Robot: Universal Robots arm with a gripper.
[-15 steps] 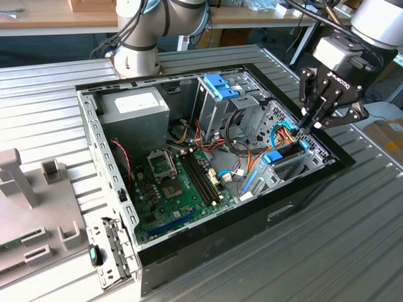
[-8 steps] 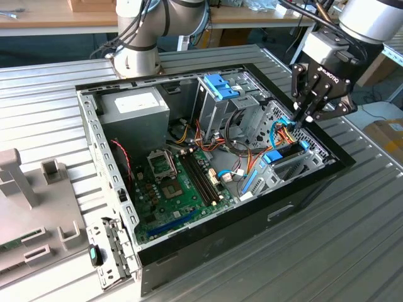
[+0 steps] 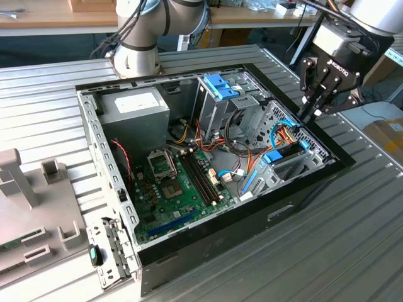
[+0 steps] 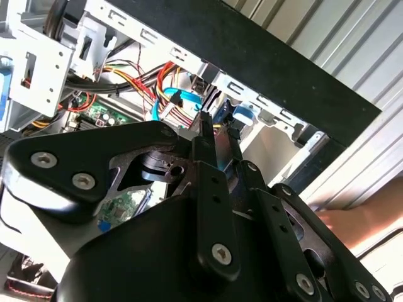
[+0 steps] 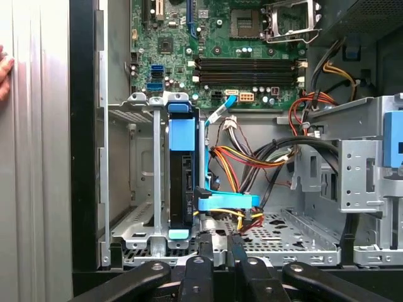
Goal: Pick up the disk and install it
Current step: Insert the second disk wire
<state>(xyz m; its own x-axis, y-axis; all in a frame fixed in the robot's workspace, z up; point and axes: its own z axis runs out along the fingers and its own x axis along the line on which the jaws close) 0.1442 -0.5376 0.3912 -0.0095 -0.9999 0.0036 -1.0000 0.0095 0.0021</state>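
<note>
Blue-framed disk [image 5: 181, 182] upright in cage | cables [image 5: 252, 157] beside | tool [image 5: 218, 242] nearly closed, empty

My arm [image 3: 148, 38] is silver-grey tube with pale rounded joints, and black cables [image 3: 129, 22] run along it. My gripper [image 3: 313, 107] is black, built of flat linkage bars pinned with silver screws [image 4: 220, 254], with white lettering on its body.

1 open PC case [image 3: 189, 248], 1 motherboard [image 3: 179, 189], 1 power supply [image 3: 135, 107], 1 disk [image 5: 182, 189] w/ blue frame, 1 gripper [image 3: 313, 108], 2 fingers [image 5: 203, 246].
</note>
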